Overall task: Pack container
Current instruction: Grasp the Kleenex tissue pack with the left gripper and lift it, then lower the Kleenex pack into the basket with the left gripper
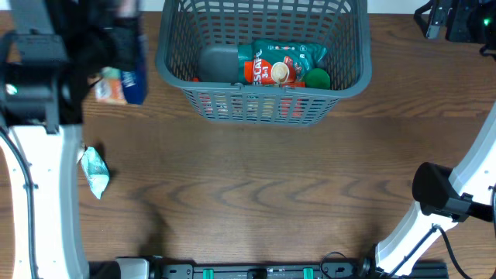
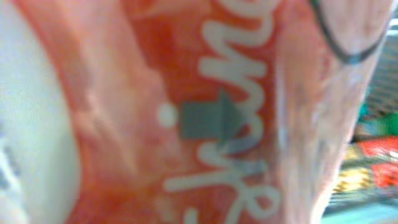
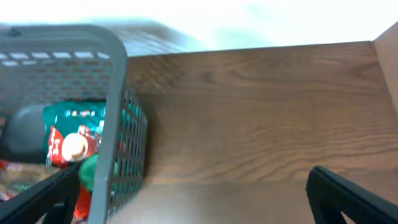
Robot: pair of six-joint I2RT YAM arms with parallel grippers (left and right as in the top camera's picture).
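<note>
A brown wooden table (image 1: 256, 178) fills nearly the whole overhead view, its dark grain running in long wavy bands from side to side. The light is soft and even, and a few faint, blurred shadows lie on the wood toward the near left. A black rail (image 1: 256, 271) with green fittings runs along the near edge. In the right wrist view, a bright whitish area (image 3: 261, 22) lies past the table's far edge, too washed out to tell wall from floor. A pale strip (image 3: 389, 93) shows beyond its side edge.
</note>
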